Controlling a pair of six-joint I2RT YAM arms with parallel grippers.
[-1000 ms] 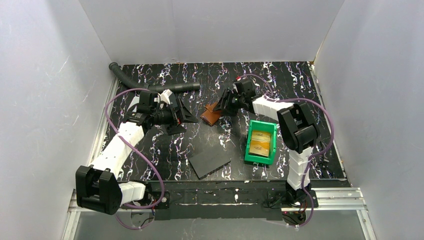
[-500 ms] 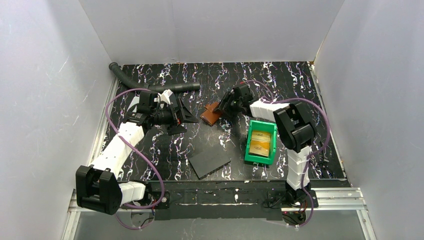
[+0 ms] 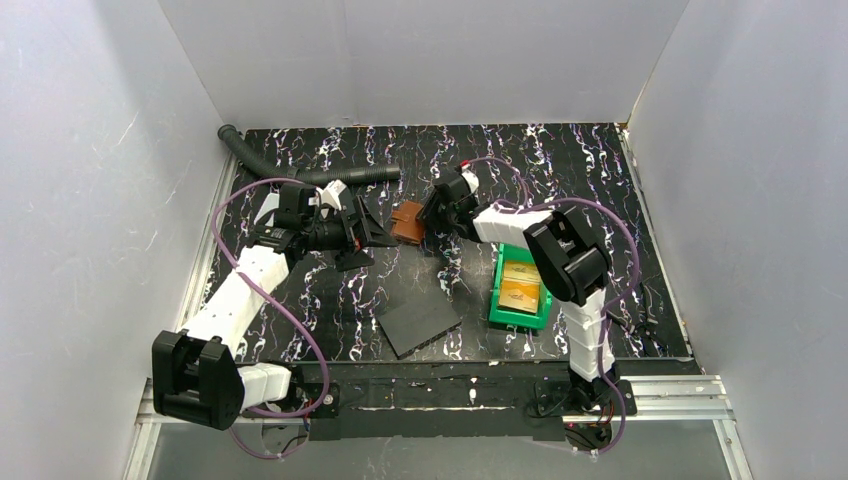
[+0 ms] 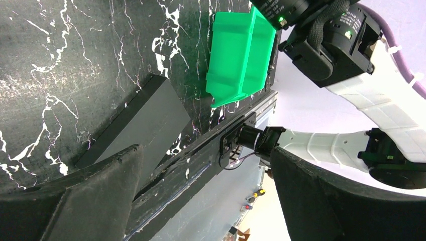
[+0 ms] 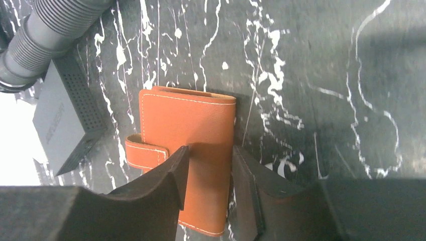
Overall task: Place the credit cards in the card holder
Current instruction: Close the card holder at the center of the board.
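One brown card holder (image 5: pixel 186 120) lies flat between the right end effector's (image 5: pixel 209 150) half-closed fingers, grip unclear, while the left end effector (image 4: pixel 206 150) gapes empty and two credit cards (image 3: pixel 520 276) lie in one green bin (image 3: pixel 518 320).

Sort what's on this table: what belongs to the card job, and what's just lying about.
For the job:
- brown leather folding card holder
- orange-yellow plastic credit cards, lying in the green plastic bin

Lying about:
- dark grey flat slab
- grey ribbed hose
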